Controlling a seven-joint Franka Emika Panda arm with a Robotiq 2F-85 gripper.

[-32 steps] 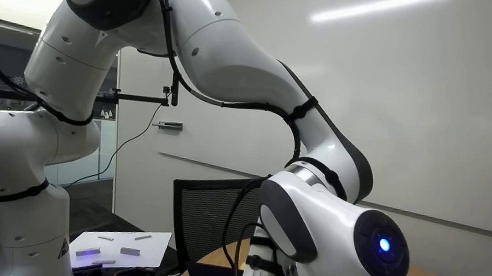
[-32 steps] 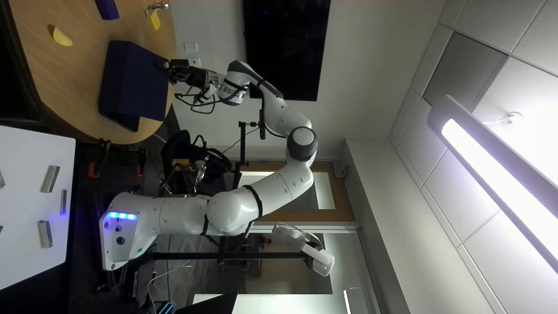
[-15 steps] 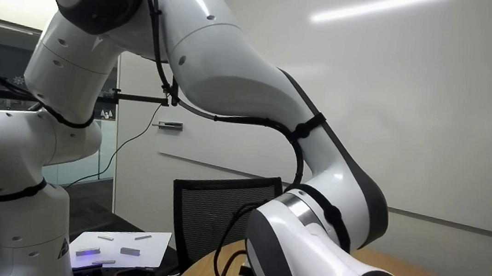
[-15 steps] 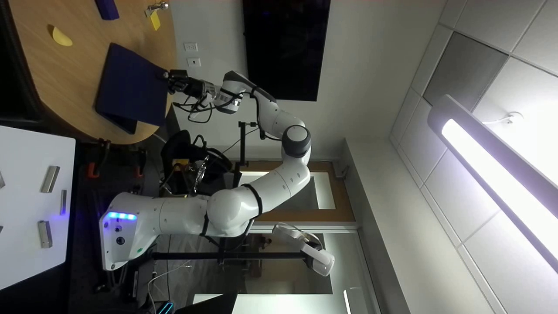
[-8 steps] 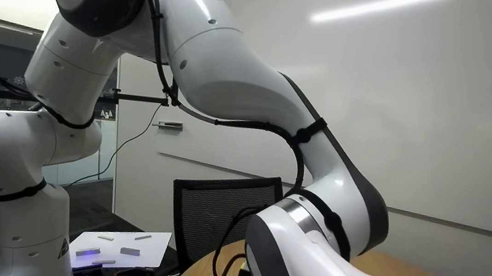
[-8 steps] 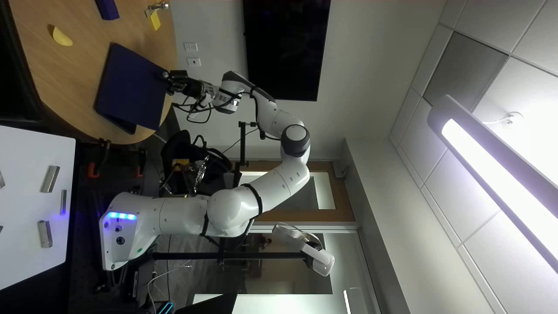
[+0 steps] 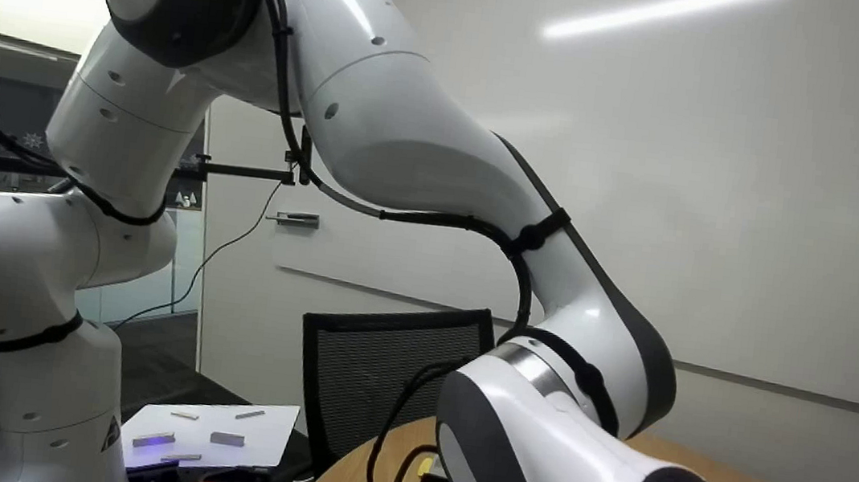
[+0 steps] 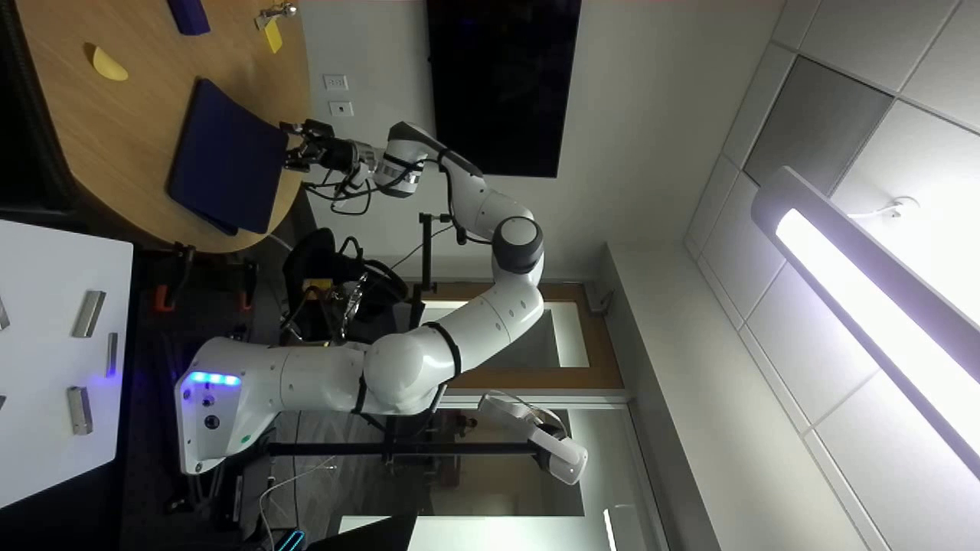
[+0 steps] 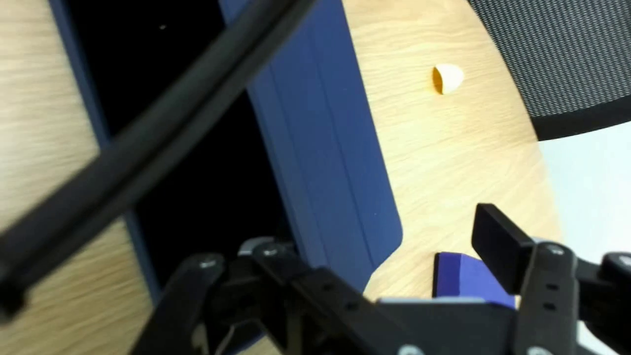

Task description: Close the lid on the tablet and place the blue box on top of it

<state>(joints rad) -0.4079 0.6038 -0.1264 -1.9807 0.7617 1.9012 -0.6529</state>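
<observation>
The tablet (image 8: 228, 161), a dark navy slab, lies on the round wooden table, its upper panel tilted at a shallow angle over the lower part, which peeks out at one end. In the wrist view its black inner face borders a creased blue strip (image 9: 320, 148). My gripper (image 8: 286, 145) stands open at the tablet's edge, fingers spread; whether they touch it I cannot tell. In the wrist view one finger pad (image 9: 503, 251) stands well away from the opposite finger, whose tip is partly hidden. The blue box (image 8: 188, 15) lies apart on the table, also beyond my gripper in the wrist view.
A curved yellow piece (image 8: 109, 65) lies between the tablet and a mesh chair (image 9: 567, 54). Near the table's far edge are a yellow tag (image 8: 273, 36) and a small metal item (image 8: 276, 13). A black cable (image 9: 148, 138) crosses the wrist view. A white board (image 8: 46, 444) bears several metal bars.
The tablet's upper panel has come down from a steep tilt to a shallow one, and the arm has lowered with it. My gripper's fingers, together at its edge earlier, are now spread.
</observation>
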